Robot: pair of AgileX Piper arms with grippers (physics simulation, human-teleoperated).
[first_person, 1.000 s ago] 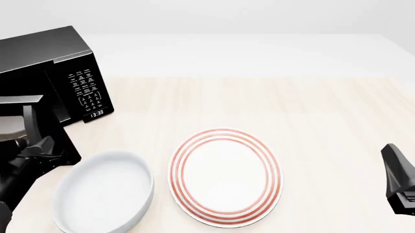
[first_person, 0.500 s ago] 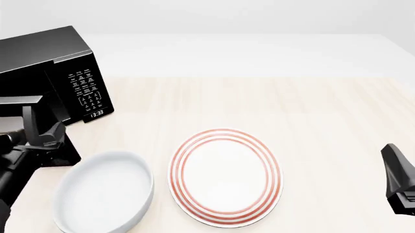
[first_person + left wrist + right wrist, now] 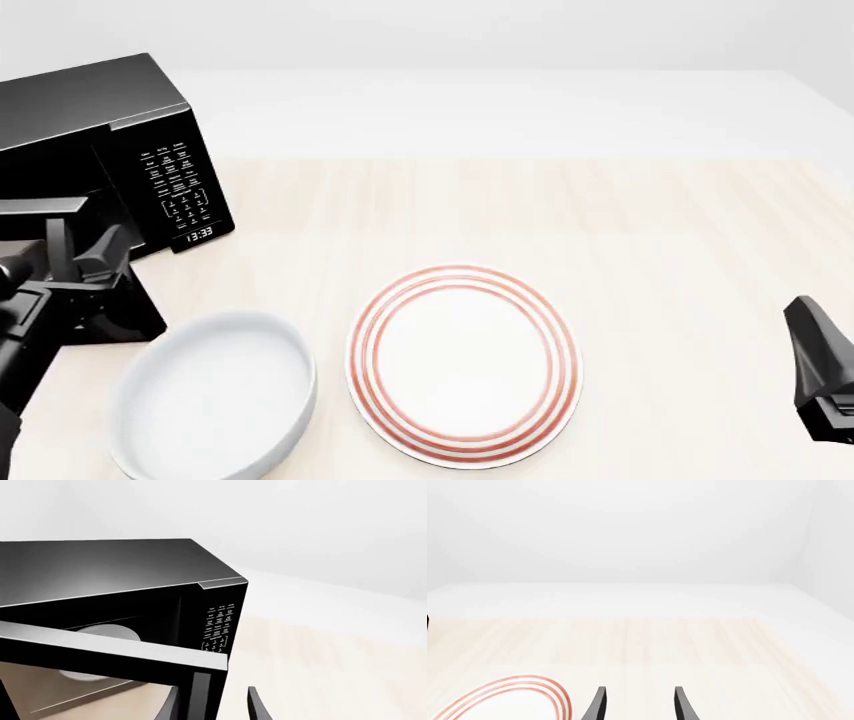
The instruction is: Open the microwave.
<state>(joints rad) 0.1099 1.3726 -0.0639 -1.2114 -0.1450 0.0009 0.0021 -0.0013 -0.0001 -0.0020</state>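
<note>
Glossy black box microwave [image 3: 100,150] cut off at left edge; its white keypad labels [image 3: 176,180] too small to read.

Left gripper [image 3: 100,262] higher and nearer the microwave [image 3: 114,150] than a second ago, at its door edge. Door [image 3: 113,652] ajar.

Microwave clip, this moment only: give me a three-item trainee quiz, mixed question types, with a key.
1. True or false: the microwave door is fully shut.
2. Which pincer is at the door's edge: A) the left pincer, B) the right pincer?
3. Fill in: in the front view, the red-ringed plate lies on the table beside a white ____.

Key:
1. False; it stands ajar, with the turntable visible inside.
2. A.
3. Bowl.
</note>
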